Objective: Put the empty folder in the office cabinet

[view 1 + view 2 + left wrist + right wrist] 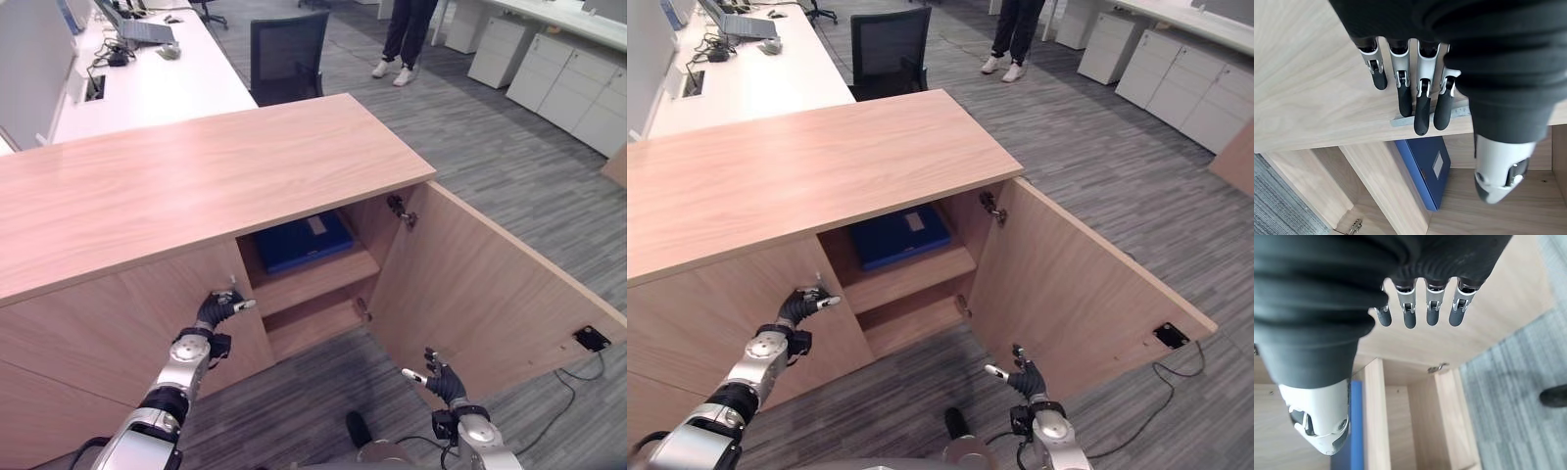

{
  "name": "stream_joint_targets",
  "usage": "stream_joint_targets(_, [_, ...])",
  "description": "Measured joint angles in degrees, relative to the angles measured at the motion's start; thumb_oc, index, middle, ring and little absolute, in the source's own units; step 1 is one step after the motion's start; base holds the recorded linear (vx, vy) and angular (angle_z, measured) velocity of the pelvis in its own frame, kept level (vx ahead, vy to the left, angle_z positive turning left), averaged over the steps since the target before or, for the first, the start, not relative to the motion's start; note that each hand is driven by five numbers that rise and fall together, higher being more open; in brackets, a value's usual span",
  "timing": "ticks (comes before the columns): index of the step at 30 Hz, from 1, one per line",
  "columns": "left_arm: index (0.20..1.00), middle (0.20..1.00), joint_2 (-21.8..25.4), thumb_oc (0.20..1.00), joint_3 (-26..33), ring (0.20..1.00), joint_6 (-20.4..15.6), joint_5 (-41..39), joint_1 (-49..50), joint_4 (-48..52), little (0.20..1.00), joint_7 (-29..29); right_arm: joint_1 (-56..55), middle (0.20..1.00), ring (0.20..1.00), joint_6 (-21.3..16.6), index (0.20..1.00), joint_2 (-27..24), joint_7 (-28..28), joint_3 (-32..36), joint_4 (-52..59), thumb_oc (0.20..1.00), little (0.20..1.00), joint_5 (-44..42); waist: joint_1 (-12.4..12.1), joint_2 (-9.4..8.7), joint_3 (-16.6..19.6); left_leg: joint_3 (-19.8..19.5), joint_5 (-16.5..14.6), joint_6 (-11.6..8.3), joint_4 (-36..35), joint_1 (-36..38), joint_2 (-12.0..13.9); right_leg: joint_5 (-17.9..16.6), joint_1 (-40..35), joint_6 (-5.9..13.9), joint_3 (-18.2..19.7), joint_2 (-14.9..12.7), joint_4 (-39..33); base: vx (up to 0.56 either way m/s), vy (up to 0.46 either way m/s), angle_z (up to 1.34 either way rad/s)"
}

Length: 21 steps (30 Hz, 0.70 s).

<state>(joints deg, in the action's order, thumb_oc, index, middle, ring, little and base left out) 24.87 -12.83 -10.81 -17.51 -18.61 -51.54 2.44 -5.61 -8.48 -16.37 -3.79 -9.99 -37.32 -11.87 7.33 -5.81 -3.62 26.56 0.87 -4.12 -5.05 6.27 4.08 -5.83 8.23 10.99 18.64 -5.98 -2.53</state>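
Blue folder [304, 241]: lies flat on the upper shelf [312, 278] of the open compartment, pale label patch on its top face, not touching either hand.
Cabinet [196, 176]: light wood, long flat top; right compartment open, upper shelf holds the folder, lower shelf under it looks bare.
Door [480, 294]: swung wide toward the robot's right, inner face showing, hinge hardware [400, 209] at the top inner corner by the folder.
Closed panel [108, 333]: left of the opening, plain wood front.
Left hand [217, 310]: at the closed panel right beside the opening's left edge; fingers [1421, 110] straight and together, tips at the small metal strip on the panel edge, holding nothing.
Right hand [1025, 378]: low, in front of the open door near its bottom edge; fingers [1409, 313] straight, slightly spread, nothing in them.
Floor [470, 147]: grey striped carpet; free stretch between the two hands in front of the opening.
Room: white desk [157, 78] behind the cabinet with a laptop [145, 29] and cables; dark mesh chair [289, 54] at the cabinet's back edge; a person's legs [407, 39] further off; white drawer units [568, 83] along the far right.
Small dark plate [592, 338]: on the door's inner face near its outer edge.
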Motion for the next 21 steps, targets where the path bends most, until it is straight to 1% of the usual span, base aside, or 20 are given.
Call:
stream_joint_targets(1, [1.0, 1.0, 0.3, 1.0, 0.0, 1.0, 0.0, 0.0, 0.0, 0.1, 1.0, 0.3, 0.7, 1.0, 1.0, 0.0, 1.0, 0.1, 0.0, 0.1, -1.8, 1.0, 1.0, -0.1, -0.4, 0.47, -0.1, 0.5, 0.0, -0.01, -0.6, -0.4, 1.0, 0.9, 0.4, 1.33, -0.8, 0.0, 0.3, -0.26, 0.025, -0.38])
stream_joint_targets(2, [1.0, 1.0, 1.8, 1.0, -0.3, 1.0, -0.1, 0.0, 0.6, 3.4, 1.0, 0.7, 3.3, 1.0, 1.0, -0.1, 1.0, 0.5, -0.1, -0.9, -6.6, 1.0, 1.0, -0.1, -2.8, -1.48, -0.8, 1.7, -0.5, 0.51, 2.9, -1.7, 0.7, 1.7, 4.0, -0.55, -12.3, -2.8, 4.2, -0.3, 0.035, -0.4])
stream_joint_targets(3, [1.0, 1.0, 1.9, 1.0, -0.7, 1.0, -0.1, 0.0, 0.7, 4.5, 1.0, 0.6, 4.3, 1.0, 1.0, 0.2, 1.0, 0.5, -0.1, -0.8, -8.4, 1.0, 1.0, -0.1, -3.4, -1.22, -1.2, 2.1, -0.7, 0.41, 3.6, -2.3, 1.5, 2.4, 4.1, 0.36, -16.6, -3.9, 4.0, -0.14, 0.012, -0.27])
stream_joint_targets(4, [1.0, 1.0, 2.3, 1.0, -0.5, 1.0, -0.1, 0.0, 0.7, 6.0, 1.0, 0.5, 5.5, 1.0, 1.0, 0.0, 1.0, 0.6, -0.2, -0.7, -10.2, 1.0, 1.0, -0.1, -4.6, 0.3, -2.1, 2.8, -0.7, 0.42, 4.3, -3.7, 3.6, 3.7, 4.6, -1.03, -20.4, -3.9, 6.1, -0.07, 0.007, -0.07])
stream_joint_targets(5, [1.0, 1.0, 2.5, 1.0, -0.5, 1.0, -0.4, 0.0, 1.1, 7.5, 1.0, 0.5, 6.2, 1.0, 1.0, 0.1, 1.0, 0.6, -0.1, -1.1, -12.0, 1.0, 1.0, 0.0, -5.4, 0.76, -2.4, 2.5, -0.7, 0.14, 4.8, -3.4, 4.6, 5.0, 6.5, -2.1, -23.9, -4.3, 12.2, -0.03, -0.014, 0.03])
stream_joint_targets(6, [1.0, 1.0, 2.6, 1.0, -0.6, 1.0, -0.7, 0.0, 1.3, 8.9, 1.0, 0.4, 6.0, 1.0, 1.0, 0.4, 1.0, 0.4, -0.1, -0.8, -12.7, 1.0, 1.0, 0.0, -6.3, 0.79, -2.4, 2.3, -0.8, -0.41, 5.1, -2.9, 5.1, 6.7, 7.5, -1.79, -25.7, -4.5, 19.0, 0.05, -0.021, 0.12])
stream_joint_targets(7, [1.0, 1.0, 3.1, 1.0, 0.1, 1.0, -0.8, 0.0, 1.9, 9.1, 1.0, 0.4, 4.8, 1.0, 1.0, 0.3, 1.0, 0.3, 0.0, -0.4, -13.1, 1.0, 1.0, 0.2, -7.3, -0.82, -1.2, 1.2, -1.5, -1.38, 5.9, -2.7, 3.9, 7.3, 4.8, -4.39, -24.5, -4.4, 16.4, 0.05, -0.02, -0.12])
stream_joint_targets(8, [1.0, 1.0, 2.8, 1.0, 0.7, 1.0, -0.8, 0.0, 3.2, 9.7, 1.0, 0.5, 6.0, 1.0, 1.0, 0.3, 1.0, 0.1, 0.0, 1.4, -14.4, 1.0, 1.0, 0.2, -7.9, 0.41, -1.2, 0.7, -1.8, -1.19, 5.3, -2.5, 4.2, 6.1, 3.7, -3.11, -23.7, -3.6, 14.4, 0.11, -0.031, -0.27])
stream_joint_targets(9, [1.0, 1.0, 2.6, 1.0, 1.2, 1.0, -0.8, 0.1, 4.3, 10.5, 1.0, 0.3, 6.2, 1.0, 1.0, 0.1, 1.0, -0.6, -0.2, 3.4, -14.5, 1.0, 1.0, 0.2, -7.9, 1.96, -1.2, -0.4, -1.5, -1.54, 4.0, -1.7, 4.3, 4.7, 2.5, -4.27, -23.3, -2.7, 11.8, 0.1, -0.032, -0.5])
stream_joint_targets(10, [1.0, 1.0, 2.1, 1.0, 1.7, 1.0, -0.7, 0.1, 5.3, 11.3, 1.0, 0.3, 6.3, 1.0, 1.0, 0.1, 1.0, -1.4, -0.4, 5.0, -14.7, 1.0, 1.0, 0.1, -7.9, 3.0, -1.4, -0.2, -1.2, -2.04, 3.3, -1.1, 4.3, 3.4, 1.7, -4.54, -22.8, -2.1, 10.2, 0.18, -0.074, -0.34])
stream_joint_targets(11, [1.0, 1.0, 1.3, 1.0, 2.1, 1.0, -0.6, 0.1, 6.7, 12.3, 1.0, 0.4, 5.8, 1.0, 1.0, 0.1, 1.0, -2.3, -0.7, 6.6, -15.9, 1.0, 1.0, 0.1, -7.8, 3.95, -0.9, 0.2, -1.0, -2.22, 2.8, -0.8, 4.3, 3.0, 1.2, -4.18, -22.6, -1.7, 8.8, 0.11, -0.053, -0.25])
stream_joint_targets(12, [1.0, 1.0, 0.0, 1.0, 3.9, 1.0, -0.6, 0.1, 9.0, 14.2, 1.0, 0.3, 5.3, 1.0, 1.0, 0.3, 1.0, -2.7, -0.7, 8.8, -17.8, 1.0, 1.0, 0.0, -7.6, 4.41, -0.6, 0.4, -1.1, -2.26, 2.6, -0.2, 4.3, 2.6, 0.3, -4.14, -22.5, -1.6, 7.5, 0.09, -0.091, -0.2])
stream_joint_targets(14, [1.0, 1.0, -1.6, 1.0, 4.9, 1.0, -0.6, 0.0, 13.5, 18.2, 1.0, -0.2, 3.5, 1.0, 1.0, 0.6, 1.0, -3.4, -1.0, 12.2, -22.0, 1.0, 1.0, -0.6, -7.8, 4.88, -0.2, 0.7, -1.2, -2.37, 1.8, 1.8, 4.3, 1.7, -2.6, -4.09, -22.4, -1.4, 4.5, 0.03, -0.066, -0.09])
stream_joint_targets(15, [1.0, 1.0, -1.8, 1.0, 4.8, 1.0, -0.6, 0.0, 16.1, 20.3, 1.0, -1.3, 1.1, 1.0, 1.0, 1.6, 1.0, -4.5, -1.2, 13.3, -23.5, 1.0, 1.0, -0.6, -7.8, 4.68, 0.0, 0.1, -1.4, -2.24, 1.6, 2.4, 4.2, 1.5, -3.5, -3.95, -22.4, -1.4, 3.5, 0.02, -0.058, -0.02])
stream_joint_targets(17, [1.0, 1.0, -1.8, 1.0, 4.8, 1.0, -0.5, 0.0, 16.1, 20.2, 1.0, -1.8, 0.5, 1.0, 1.0, 2.0, 1.0, -4.8, -1.3, 14.1, -24.2, 1.0, 1.0, -0.7, -7.8, 4.59, 0.0, 0.0, -1.4, -2.23, 1.5, 2.4, 4.2, 1.2, -3.5, -3.82, -22.4, -1.4, 3.3, 0.02, -0.058, -0.05])
stream_joint_targets(19, [1.0, 1.0, -1.8, 1.0, 4.7, 1.0, -0.1, 0.0, 16.3, 20.3, 1.0, -2.7, 0.3, 1.0, 1.0, 2.4, 1.0, -5.3, -1.3, 17.2, -26.3, 1.0, 1.0, -2.7, -7.3, 4.58, 0.1, -0.3, -1.4, -2.22, 1.2, 2.7, 3.9, 0.1, -4.5, -3.81, -22.4, -1.4, 1.5, 0.01, -0.034, -0.03])
stream_joint_targets(21, [1.0, 1.0, -1.8, 1.0, 4.6, 1.0, 0.0, 0.0, 16.4, 20.2, 1.0, -3.8, 0.1, 1.0, 1.0, 2.7, 1.0, -6.2, -1.3, 17.4, -26.6, 1.0, 1.0, -3.0, -7.5, 4.8, 0.3, -0.4, -1.5, -2.06, 1.0, 3.1, 3.8, -0.4, -5.5, -3.59, -22.4, -1.5, 0.3, 0.0, -0.049, 0.0])
